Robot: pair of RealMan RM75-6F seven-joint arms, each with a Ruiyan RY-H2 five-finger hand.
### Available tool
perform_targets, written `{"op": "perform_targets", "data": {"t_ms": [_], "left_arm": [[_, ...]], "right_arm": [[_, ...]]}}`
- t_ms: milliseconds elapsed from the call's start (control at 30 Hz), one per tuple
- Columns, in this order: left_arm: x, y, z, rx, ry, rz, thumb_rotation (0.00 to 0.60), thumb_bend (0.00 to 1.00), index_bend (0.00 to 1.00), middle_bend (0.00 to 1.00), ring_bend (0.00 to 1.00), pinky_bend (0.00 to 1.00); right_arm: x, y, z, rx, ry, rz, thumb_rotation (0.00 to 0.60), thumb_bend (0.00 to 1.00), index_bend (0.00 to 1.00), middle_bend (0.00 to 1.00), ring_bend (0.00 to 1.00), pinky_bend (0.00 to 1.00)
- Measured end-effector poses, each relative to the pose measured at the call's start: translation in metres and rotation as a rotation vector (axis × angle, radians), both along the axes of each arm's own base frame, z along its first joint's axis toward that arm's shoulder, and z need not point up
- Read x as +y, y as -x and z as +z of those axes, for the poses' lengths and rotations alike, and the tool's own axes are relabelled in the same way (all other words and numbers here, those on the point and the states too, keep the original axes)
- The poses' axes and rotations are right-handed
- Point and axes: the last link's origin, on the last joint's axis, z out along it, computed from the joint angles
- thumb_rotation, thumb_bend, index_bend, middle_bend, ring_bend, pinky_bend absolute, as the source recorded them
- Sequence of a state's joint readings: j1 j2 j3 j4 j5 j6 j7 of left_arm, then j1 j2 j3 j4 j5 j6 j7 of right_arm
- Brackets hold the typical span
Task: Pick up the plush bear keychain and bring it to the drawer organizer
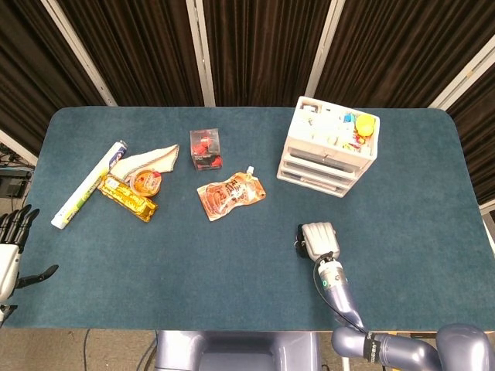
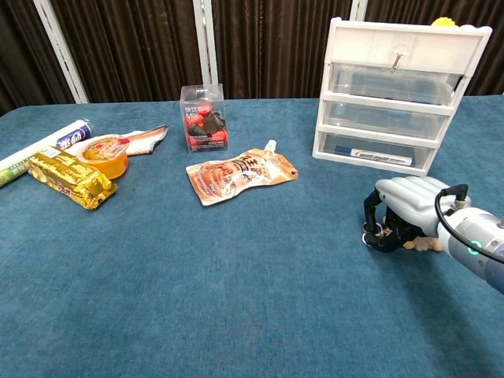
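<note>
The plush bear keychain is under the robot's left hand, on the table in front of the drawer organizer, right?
Not the left. The chest view shows the right hand curled over the plush bear keychain on the table, in front of the drawer organizer.

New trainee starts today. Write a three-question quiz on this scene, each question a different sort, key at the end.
1. True or false: the right hand is cupped over the plush bear keychain on the table.
2. Which lies nearest the drawer organizer? A) orange spout pouch B) gold snack bar C) white roll
3. Fill in: the clear box of red items stands ___ the pouch, toward the curtain.

Key: 1 true; 2 A; 3 behind.
</note>
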State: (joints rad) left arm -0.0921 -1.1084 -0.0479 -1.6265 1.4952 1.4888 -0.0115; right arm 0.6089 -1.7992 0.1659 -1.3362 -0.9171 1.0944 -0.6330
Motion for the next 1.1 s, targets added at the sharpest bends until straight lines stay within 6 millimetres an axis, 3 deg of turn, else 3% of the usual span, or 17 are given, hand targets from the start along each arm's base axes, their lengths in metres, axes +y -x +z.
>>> {"op": "perform_targets", "data": {"t_ms": [633,1100], "left_arm": [[0.000,0.000,0.001,-0.005,-0.003,0.000,0.600,0.07,0.00,0.00,0.00,0.00],[-0.001,0.000,0.001,-0.007,-0.010,-0.001,0.600,0.07,0.00,0.00,0.00,0.00]], "right_arm": [[-0.007,-0.014,0.016,-0.076,0.080,0.055,0.600,0.48,0.62,1.00,1.00,0.87],[-0.033,-0.032,0.053,-0.190,0.285,0.103,0.600,0.48,0.62,1.00,1.00,0.86]]}}
